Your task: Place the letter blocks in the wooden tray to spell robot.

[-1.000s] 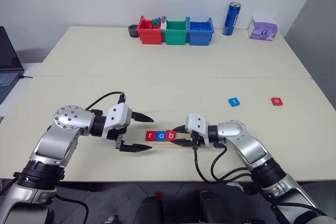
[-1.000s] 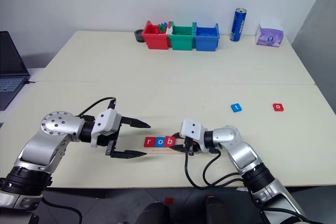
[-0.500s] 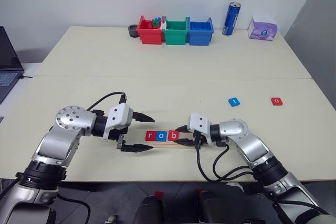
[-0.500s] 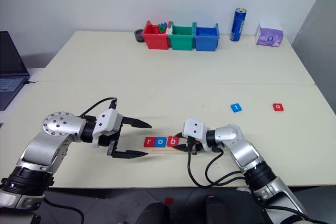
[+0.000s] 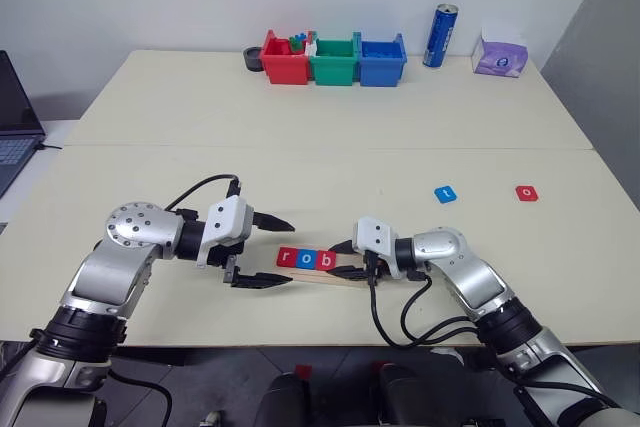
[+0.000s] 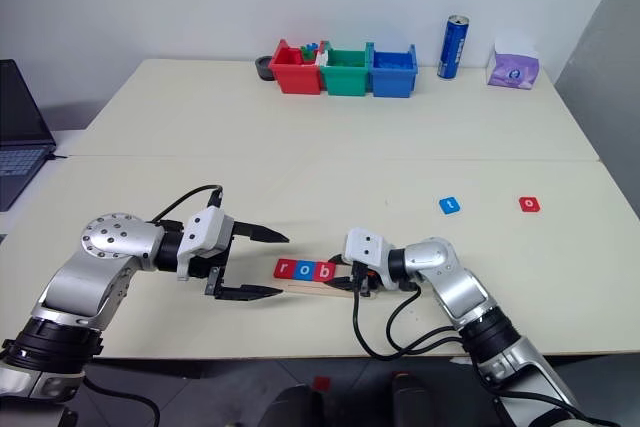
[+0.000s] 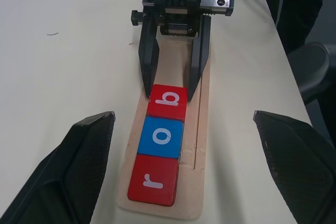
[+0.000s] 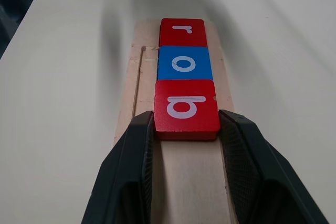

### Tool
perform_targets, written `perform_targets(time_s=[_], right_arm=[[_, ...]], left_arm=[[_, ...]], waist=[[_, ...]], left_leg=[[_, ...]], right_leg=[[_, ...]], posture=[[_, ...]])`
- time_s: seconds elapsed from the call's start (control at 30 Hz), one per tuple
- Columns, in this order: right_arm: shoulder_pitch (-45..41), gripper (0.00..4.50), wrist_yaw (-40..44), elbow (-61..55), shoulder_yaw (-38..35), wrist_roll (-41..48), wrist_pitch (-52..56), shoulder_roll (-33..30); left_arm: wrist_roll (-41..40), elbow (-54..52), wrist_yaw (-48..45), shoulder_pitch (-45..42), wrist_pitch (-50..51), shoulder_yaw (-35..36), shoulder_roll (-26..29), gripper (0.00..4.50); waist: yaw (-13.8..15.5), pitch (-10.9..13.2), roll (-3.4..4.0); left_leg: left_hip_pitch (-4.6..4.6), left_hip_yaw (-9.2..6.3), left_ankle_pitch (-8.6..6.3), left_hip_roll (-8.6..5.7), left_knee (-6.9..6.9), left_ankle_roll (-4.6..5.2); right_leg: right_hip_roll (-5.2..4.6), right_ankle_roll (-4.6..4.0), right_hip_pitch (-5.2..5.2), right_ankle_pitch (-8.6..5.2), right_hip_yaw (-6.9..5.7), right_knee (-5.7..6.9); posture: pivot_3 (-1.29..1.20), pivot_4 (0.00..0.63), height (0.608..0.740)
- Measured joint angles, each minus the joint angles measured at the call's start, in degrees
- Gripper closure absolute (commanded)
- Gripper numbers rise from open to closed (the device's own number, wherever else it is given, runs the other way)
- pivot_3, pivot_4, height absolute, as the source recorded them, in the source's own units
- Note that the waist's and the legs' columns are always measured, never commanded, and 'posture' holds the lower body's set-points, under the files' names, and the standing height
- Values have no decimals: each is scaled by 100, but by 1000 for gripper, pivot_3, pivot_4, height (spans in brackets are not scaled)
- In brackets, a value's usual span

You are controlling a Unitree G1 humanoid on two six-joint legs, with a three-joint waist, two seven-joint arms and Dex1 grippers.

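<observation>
Little has changed since a second ago. My right gripper (image 5: 340, 259) still lies low over the wooden tray (image 7: 202, 145), its two black fingers (image 8: 131, 171) closed narrowly on the red b tile (image 8: 186, 107), one on each side edge. Half a second back that arm sat a touch further toward three o'clock; now it is back where it was a second ago. The row of tiles on the tray has turned slightly, and the tray with it. My left gripper (image 5: 268, 253) keeps its place just at nine o'clock of the tray's end, fingers spread wide and holding nothing, clear of the wood.

Counting the letter blocks, I find five. Three sit on the tray, touching edge to edge: the red r tile (image 7: 153, 179) at the end nearest my left gripper, the blue o tile (image 7: 161, 137) in the middle, then the b. The stretch of tray beyond the b, under my right gripper, is bare wood. Two lie loose on the table (image 5: 300, 107), well apart from the tray toward two o'clock: a blue t tile (image 5: 446, 193) and, at three o'clock of it, a red o tile (image 5: 527, 193).

There is one tray. At twelve o'clock, along the far edge of the table, stand three bins side by side, one red bin (image 5: 285, 61), one green bin (image 5: 334, 63) and one blue bin (image 5: 382, 62).
</observation>
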Motion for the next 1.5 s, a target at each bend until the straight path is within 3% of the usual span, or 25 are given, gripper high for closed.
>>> perform_targets(time_s=[0.1,0.13,0.37,0.6,0.93,1.1,1.5], right_arm=[[0,3034,0,0,0,1,0,0],[0,2298,0,1,0,1,0,-1],[-5,28,0,1,-20,15,23,-12],[7,28,35,-257,-119,106,379,-203],[617,28,108,-1953,-892,772,1458,-1192],[916,28,-15,-2606,-1137,1078,1914,-1399],[1259,28,-2368,-2602,-2911,1095,3105,-1119]], left_arm=[[2,-3,2,1,0,0,0,0],[3,-5,3,1,0,0,0,0],[8,-6,12,1,3,0,-12,0],[31,-11,29,1,11,-2,-58,0],[31,-78,121,30,98,-5,-142,0],[21,-80,139,-17,149,-31,-289,0],[117,-655,1544,-279,870,-339,-1556,0]], waist=[[1,0,0],[1,0,0],[0,0,0],[4,0,0],[10,0,0],[2,1,-2],[28,0,-4]], left_leg=[[0,-1,0,0,0,0],[0,-1,0,0,0,0],[0,0,0,0,0,0],[-2,-1,0,0,0,0],[-5,-4,0,-2,0,0],[-3,-4,0,-1,1,0],[-8,0,0,-8,2,0]], right_leg=[[0,0,0,0,0,0],[0,0,0,0,0,0],[0,0,0,0,0,0],[-1,0,0,0,0,0],[-3,0,0,0,1,-2],[-1,1,1,0,1,0],[-8,4,2,2,9,-2]], posture=[[0,150,740],[0,150,740],[0,150,740],[0,150,740],[0,150,740],[0,150,740],[0,150,740]])
